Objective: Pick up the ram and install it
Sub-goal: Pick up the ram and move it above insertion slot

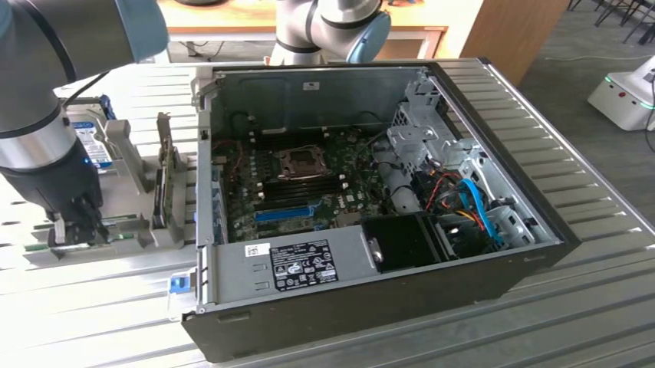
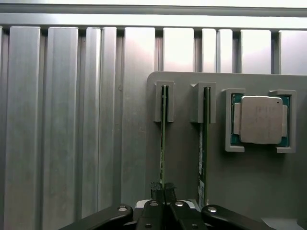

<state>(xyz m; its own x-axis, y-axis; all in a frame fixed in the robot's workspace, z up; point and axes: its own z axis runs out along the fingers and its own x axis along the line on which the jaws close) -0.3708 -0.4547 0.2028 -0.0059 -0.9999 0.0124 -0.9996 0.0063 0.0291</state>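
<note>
1. Location — the ram (image 2: 163, 139) stands on edge in a slot of the grey holder (image 2: 182, 158). The holder rests on the ribbed metal surface (image 2: 57, 120) beside the open computer case (image 1: 358, 291), on the exterior view's left.
2. Neighbours: a second stick (image 2: 205, 143) stands in the adjacent slot, just beside the ram. A processor (image 2: 259, 120) sits in its own cradle further along.
3. Handling: judged light, thin and stiff, yet fragile — chips and contacts should not be pressed. Grip across the flat faces at the exposed top edge to prevent tilting.
4. Claw (image 2: 163, 190): almost fully closed, with both pads pinched on the ram's top edge. The ram's far end sits in its slot bracket.
</note>
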